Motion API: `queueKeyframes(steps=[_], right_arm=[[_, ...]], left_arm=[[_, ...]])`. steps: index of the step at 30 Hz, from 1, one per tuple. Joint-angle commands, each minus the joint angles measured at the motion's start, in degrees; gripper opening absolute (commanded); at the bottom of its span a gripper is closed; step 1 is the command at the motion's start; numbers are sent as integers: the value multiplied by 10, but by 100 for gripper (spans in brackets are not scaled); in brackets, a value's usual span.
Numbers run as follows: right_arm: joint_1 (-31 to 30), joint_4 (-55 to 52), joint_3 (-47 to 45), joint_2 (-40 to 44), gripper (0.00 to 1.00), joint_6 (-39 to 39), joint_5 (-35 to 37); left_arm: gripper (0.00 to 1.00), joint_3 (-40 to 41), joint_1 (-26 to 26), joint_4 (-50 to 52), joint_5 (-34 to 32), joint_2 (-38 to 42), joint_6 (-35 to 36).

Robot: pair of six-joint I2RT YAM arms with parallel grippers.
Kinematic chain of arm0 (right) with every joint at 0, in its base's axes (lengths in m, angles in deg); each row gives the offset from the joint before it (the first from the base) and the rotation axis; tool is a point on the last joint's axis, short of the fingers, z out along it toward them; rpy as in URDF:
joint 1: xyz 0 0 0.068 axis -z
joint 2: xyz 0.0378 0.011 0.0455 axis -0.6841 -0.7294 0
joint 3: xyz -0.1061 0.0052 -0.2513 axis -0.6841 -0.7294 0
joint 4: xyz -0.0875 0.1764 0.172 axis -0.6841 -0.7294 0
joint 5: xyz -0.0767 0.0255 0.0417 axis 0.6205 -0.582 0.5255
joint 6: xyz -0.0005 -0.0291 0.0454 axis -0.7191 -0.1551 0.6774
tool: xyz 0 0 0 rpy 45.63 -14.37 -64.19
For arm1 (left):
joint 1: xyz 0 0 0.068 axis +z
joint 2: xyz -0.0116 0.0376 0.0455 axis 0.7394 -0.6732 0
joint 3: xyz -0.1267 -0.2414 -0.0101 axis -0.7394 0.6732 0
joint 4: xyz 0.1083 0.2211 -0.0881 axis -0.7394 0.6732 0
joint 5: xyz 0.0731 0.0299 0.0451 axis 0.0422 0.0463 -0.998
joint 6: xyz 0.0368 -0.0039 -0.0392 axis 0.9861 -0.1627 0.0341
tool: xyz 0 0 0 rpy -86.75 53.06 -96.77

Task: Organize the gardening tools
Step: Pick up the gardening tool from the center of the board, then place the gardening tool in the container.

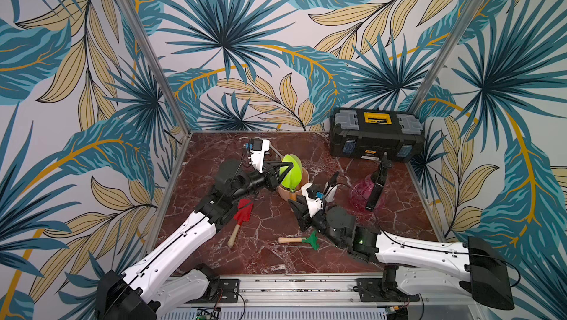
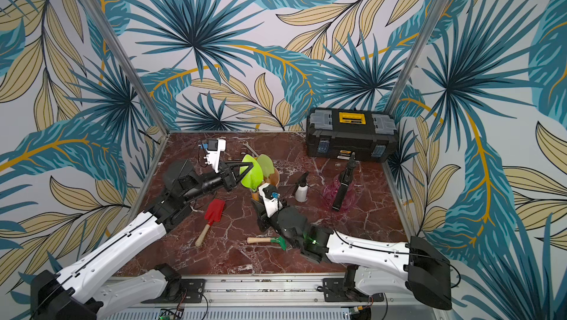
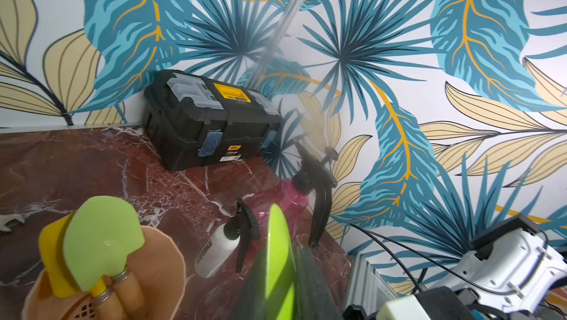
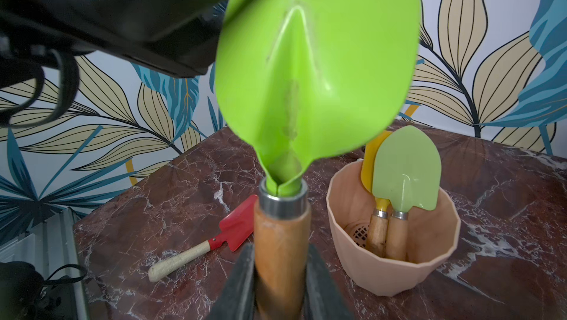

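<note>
The left claw (image 1: 287, 169) is pinching the blade of a lime-green plastic spade with a wooden handle (image 4: 316, 66). The right claw (image 4: 279, 275) is gripping that handle (probably a handover), holding it roughly upright beside the peach plastic pot (image 4: 389, 275), where two smaller spades (image 4: 405, 168) are standing.

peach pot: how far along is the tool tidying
Done: yellow plastic spade and pale green spade stand in the peach plastic pot. In hand: bright green wooden-handled spade, right gripper on handle, left gripper on blade. To do: red spade and green rake lying on the table.
</note>
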Motion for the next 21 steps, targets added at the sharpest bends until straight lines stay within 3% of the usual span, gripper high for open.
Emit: queueKeyframes(steps=[1, 4, 8, 10, 17, 21], right_arm=[[0, 28, -11, -3, 13, -13, 19], [0, 22, -10, -5, 14, -13, 24], [2, 4, -7, 0, 21, -9, 32], [2, -18, -1, 6, 28, -1, 35], [7, -164, 32, 35, 73, 56, 47], [7, -226, 42, 62, 78, 85, 60]], left_arm=[[13, -13, 9, -33, 23, -11, -6], [1, -11, 14, -53, 36, -18, -11], [0, -4, 16, -81, 34, -18, 1], [0, -1, 17, -95, 25, -16, 14], [0, -8, 18, -112, -27, -29, 95], [0, -5, 19, -137, -66, -49, 110]])
